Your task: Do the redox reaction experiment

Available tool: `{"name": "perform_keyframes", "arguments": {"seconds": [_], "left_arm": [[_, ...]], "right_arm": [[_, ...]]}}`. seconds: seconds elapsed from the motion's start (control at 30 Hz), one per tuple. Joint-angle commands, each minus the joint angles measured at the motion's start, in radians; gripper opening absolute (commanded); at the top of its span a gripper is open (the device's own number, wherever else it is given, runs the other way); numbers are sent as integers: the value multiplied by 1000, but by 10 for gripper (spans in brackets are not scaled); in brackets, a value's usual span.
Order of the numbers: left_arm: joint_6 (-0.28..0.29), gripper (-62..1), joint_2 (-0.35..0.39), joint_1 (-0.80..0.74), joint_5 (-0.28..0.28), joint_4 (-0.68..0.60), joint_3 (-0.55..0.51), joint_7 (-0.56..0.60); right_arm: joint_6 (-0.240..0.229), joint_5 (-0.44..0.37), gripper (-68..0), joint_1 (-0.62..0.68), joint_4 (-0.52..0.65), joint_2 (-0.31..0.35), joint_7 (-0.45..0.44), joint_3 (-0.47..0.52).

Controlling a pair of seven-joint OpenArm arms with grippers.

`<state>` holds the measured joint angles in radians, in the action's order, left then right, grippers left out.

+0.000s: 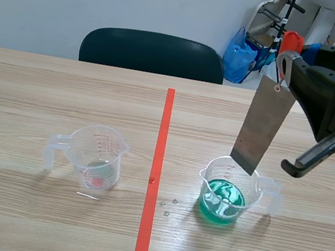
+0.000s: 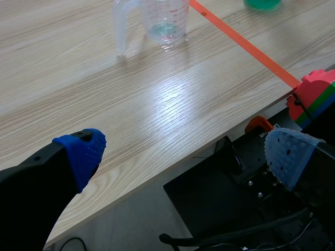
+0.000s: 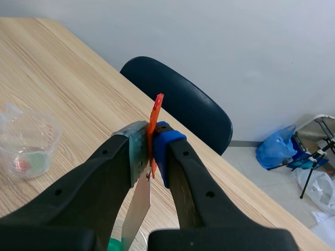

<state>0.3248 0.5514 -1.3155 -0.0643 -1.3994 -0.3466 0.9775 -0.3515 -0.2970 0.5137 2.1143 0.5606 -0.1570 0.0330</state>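
The right gripper (image 1: 285, 66) is clamped on an orange clip that holds a thin grey metal strip (image 1: 261, 127). The strip hangs tilted, with its lower edge at the rim of the clear plastic cup (image 1: 257, 192) that holds green liquid (image 1: 222, 201). Whether the edge has reached the liquid cannot be told.

In the right wrist view the two pads pinch the orange clip, and the strip hangs below it. The strip looks stiff, light and smooth. A clip on its flat faces near the top suits it, though a sheet this slick could probably pivot or slide if the squeeze eases.

The cup is likely light and easy to tip, so the strip should go in without pushing on the wall. If the cup needs steadying, its side handle is the natural place to hold it.

A second, nearly empty cup (image 1: 96, 155) stands on the desk (image 1: 45, 93) across the red line. The left gripper (image 2: 183, 151) is wide apart and holds nothing. It sits over the near edge of the desk, well apart from both cups.
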Motion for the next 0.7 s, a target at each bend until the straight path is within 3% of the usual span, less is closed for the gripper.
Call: {"name": "perform_keyframes", "arguments": {"seconds": [0.0,0.67], "left_arm": [[2,14,-2,-1,-6,-9,-3,18],[2,14,-2,-1,-6,-9,-3,17]], "right_arm": [[7,-10,-656,-9,21,16,-16,14],[7,-10,-656,18,21,16,-32,14]]}}
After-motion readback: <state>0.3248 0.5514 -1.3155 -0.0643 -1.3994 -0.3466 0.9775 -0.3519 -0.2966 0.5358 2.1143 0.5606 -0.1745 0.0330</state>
